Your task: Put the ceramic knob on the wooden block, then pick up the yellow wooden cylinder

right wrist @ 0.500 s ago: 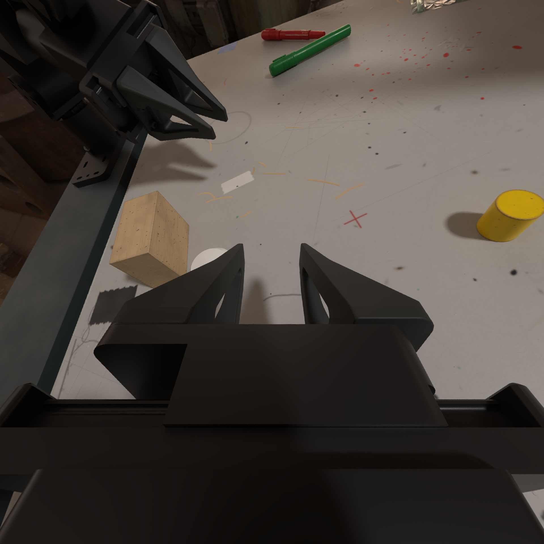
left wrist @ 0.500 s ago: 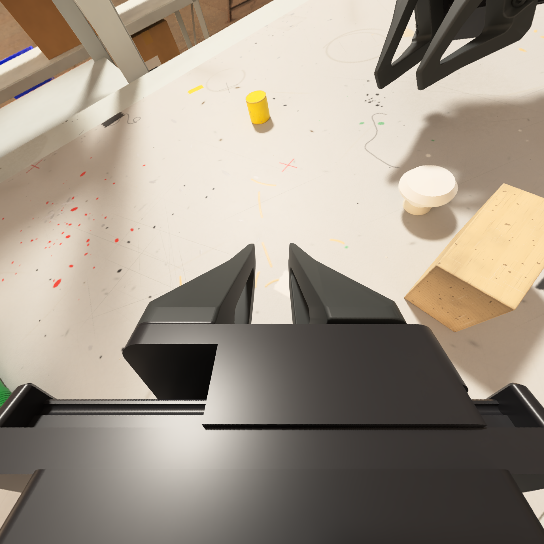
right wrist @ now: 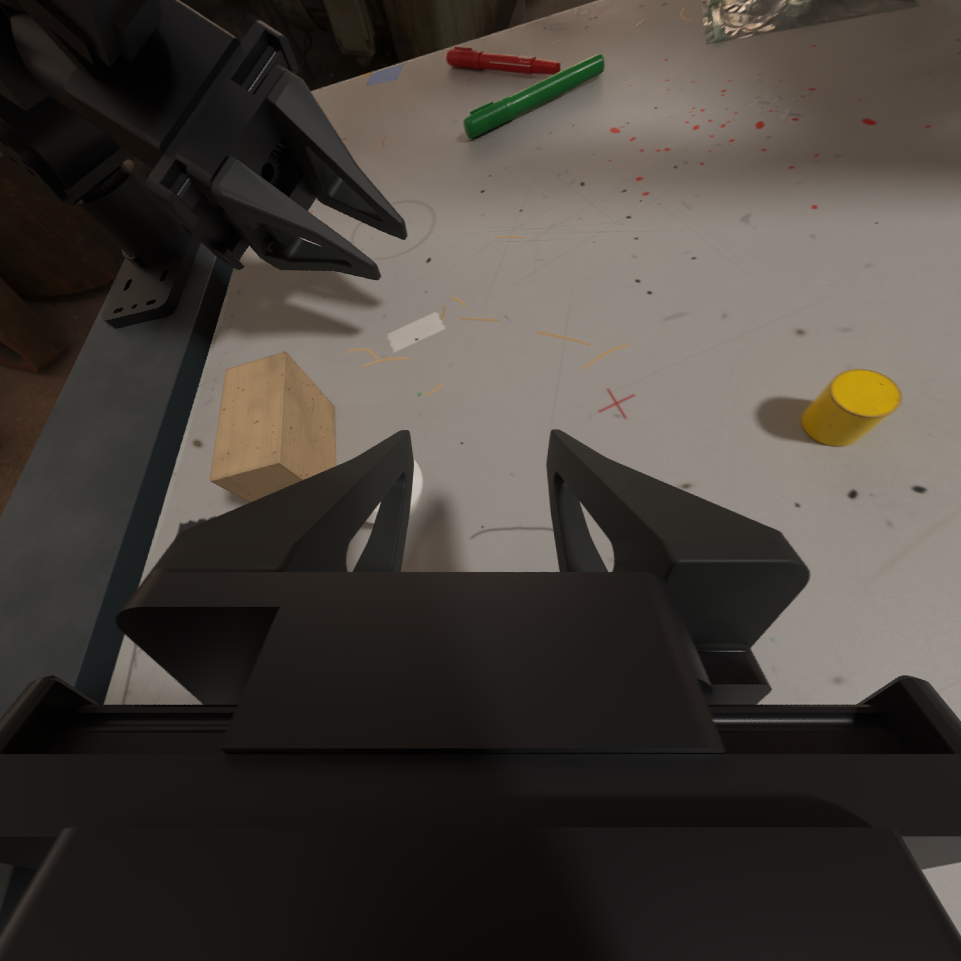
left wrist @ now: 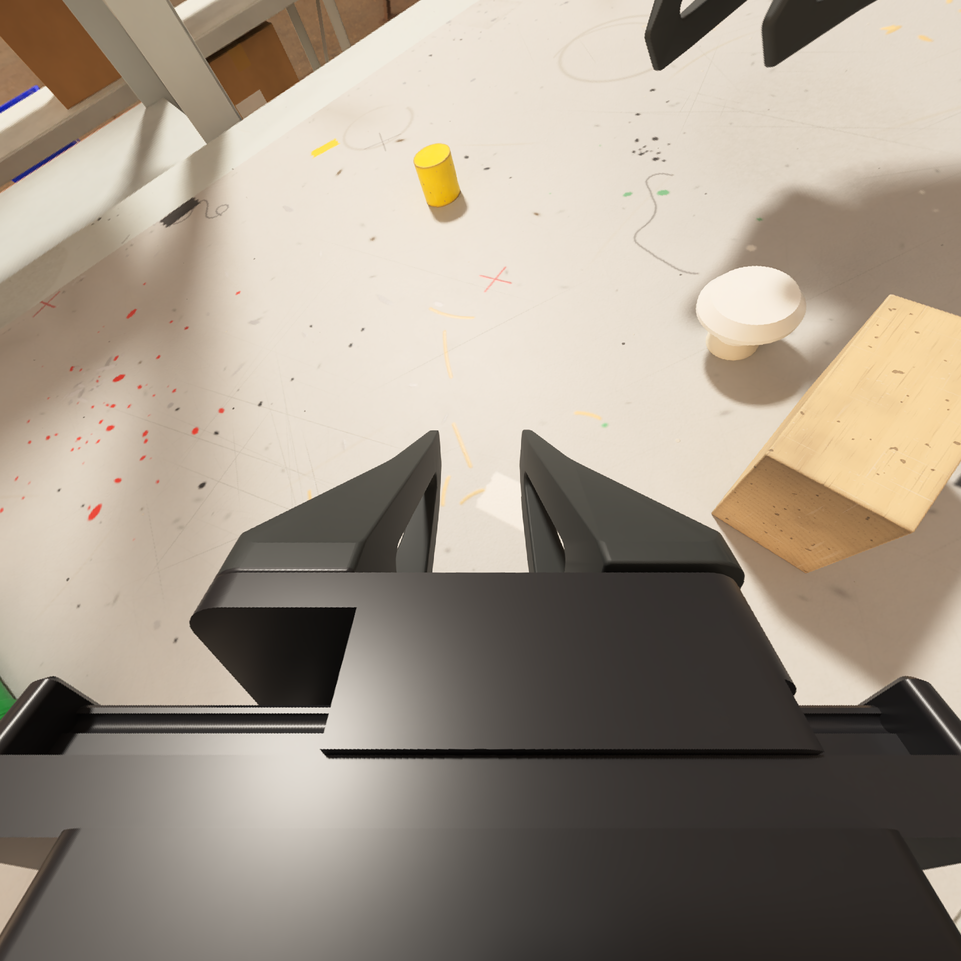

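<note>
A white ceramic knob (left wrist: 749, 309) stands on the table beside a light wooden block (left wrist: 853, 437), at the right of the left wrist view. A yellow wooden cylinder (left wrist: 437, 174) stands upright farther off. My left gripper (left wrist: 479, 434) is open and empty above the bare table. My right gripper (right wrist: 481, 434) is open and empty above the table. In the right wrist view the knob (right wrist: 416, 481) is mostly hidden behind my left-hand finger (right wrist: 385, 483), the block (right wrist: 273, 424) lies just left of it, and the cylinder (right wrist: 853, 408) is at the right.
A green marker (right wrist: 533, 96) and a red marker (right wrist: 502, 61) lie at the far side. The left gripper (right wrist: 390, 249) shows at the upper left of the right wrist view. The right gripper's fingertips (left wrist: 671, 47) show at the top of the left wrist view. The table (right wrist: 676, 260) has a dark front rail.
Both grippers have opened wider, the right one more. The right gripper has risen a little in the left wrist view. The objects have not moved.
</note>
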You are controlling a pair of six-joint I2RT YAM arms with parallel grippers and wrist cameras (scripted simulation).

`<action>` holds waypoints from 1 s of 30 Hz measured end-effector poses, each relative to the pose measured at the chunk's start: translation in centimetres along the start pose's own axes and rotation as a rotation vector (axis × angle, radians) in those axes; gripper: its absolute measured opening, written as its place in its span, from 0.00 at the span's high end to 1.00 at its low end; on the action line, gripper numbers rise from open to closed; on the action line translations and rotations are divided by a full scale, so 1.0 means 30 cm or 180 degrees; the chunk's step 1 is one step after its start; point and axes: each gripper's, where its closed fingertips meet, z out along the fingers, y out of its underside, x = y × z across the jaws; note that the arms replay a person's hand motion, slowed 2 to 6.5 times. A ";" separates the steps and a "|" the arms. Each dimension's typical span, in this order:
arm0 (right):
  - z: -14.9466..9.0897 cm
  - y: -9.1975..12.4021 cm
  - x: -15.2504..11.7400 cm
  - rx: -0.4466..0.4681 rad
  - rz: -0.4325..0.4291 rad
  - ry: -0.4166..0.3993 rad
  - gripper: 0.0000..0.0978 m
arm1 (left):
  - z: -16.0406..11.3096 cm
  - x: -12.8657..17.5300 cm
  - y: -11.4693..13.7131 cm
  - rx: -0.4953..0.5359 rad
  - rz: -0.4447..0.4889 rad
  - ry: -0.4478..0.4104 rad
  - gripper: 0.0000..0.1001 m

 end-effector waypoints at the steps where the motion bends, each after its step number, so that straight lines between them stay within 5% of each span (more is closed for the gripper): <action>1: 0.007 -0.003 -0.011 -0.0023 -0.0007 -0.0008 0.53 | 0.001 0.002 0.000 -0.0006 0.0007 0.0009 0.74; 8: 0.080 0.004 -0.083 -0.0281 -0.0003 0.0097 0.35 | 0.003 0.023 0.001 -0.0014 0.0028 0.0146 0.68; 19: 0.176 0.069 -0.091 -0.0674 0.0249 0.0737 0.17 | -0.002 0.025 0.000 0.0011 -0.0076 0.0313 0.58; 30: 0.203 0.136 -0.071 -0.0907 0.0316 0.1046 0.17 | -0.007 0.012 0.000 0.0035 -0.0196 0.0335 0.59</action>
